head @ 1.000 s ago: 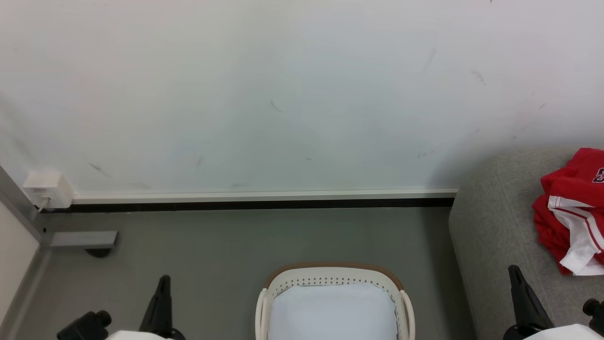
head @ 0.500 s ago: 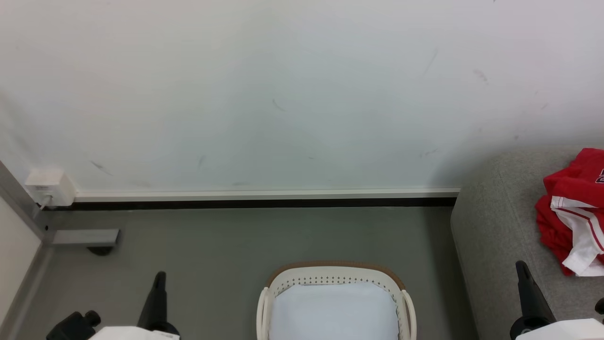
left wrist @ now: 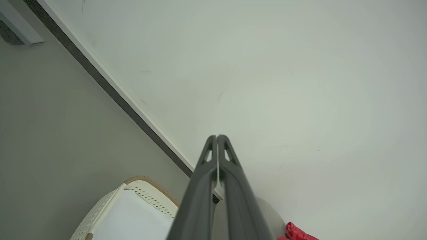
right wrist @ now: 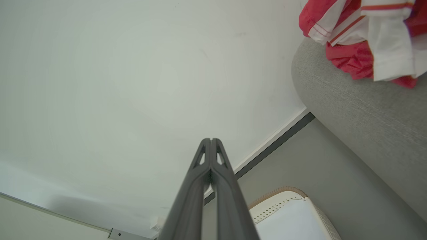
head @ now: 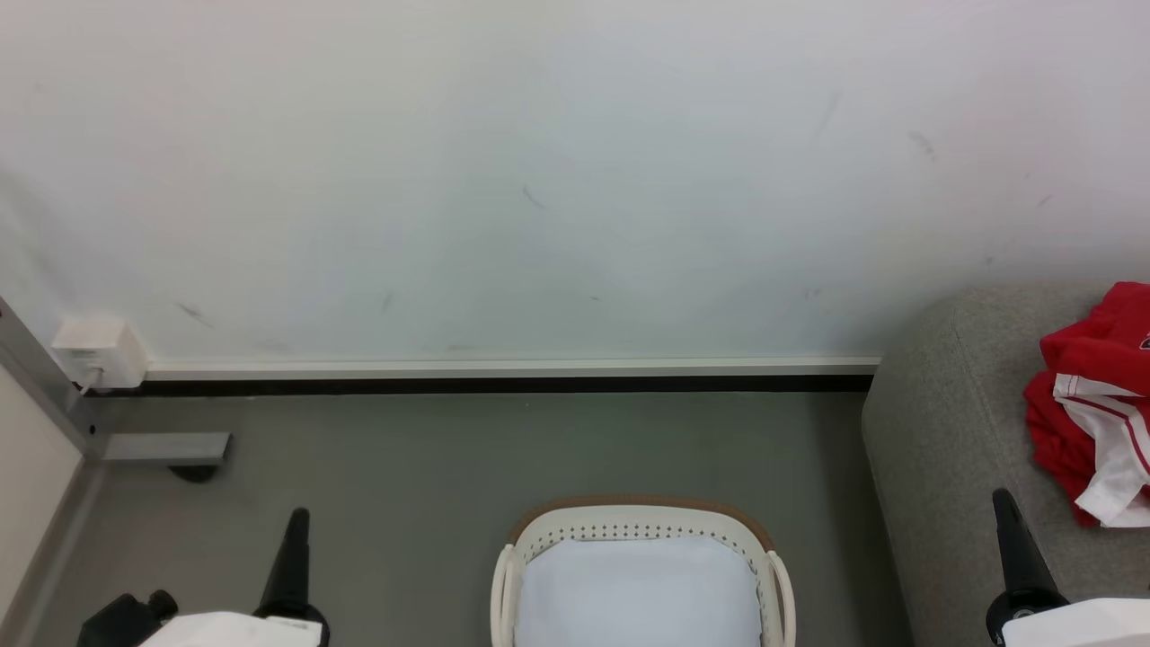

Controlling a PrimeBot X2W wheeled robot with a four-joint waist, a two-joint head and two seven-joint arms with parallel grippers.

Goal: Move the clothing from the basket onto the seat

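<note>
The red and white clothing point(head: 1098, 404) lies crumpled on the grey seat point(head: 943, 431) at the right edge of the head view; the right wrist view has the clothing point(right wrist: 363, 36) on the seat's rounded edge point(right wrist: 350, 103). On the floor at bottom centre stands the basket point(head: 638, 526), holding just its pale lining point(head: 638, 589). My left gripper point(head: 297, 514) sits low at the left, shut and empty, fingers pressed together point(left wrist: 217, 136). Beside the seat, my right gripper point(head: 1002, 494) is likewise shut point(right wrist: 211, 140) with nothing in it.
A white wall with a dark baseboard point(head: 503, 386) runs behind the basket. A white wall box point(head: 94, 350) and a grey metal foot point(head: 162, 447) sit at the far left. Grey floor point(head: 404, 467) lies between basket and wall.
Both grippers show slightly higher in the head view. The whole picture has shifted slightly right, so the camera moved. The clothing still lies on the seat.
</note>
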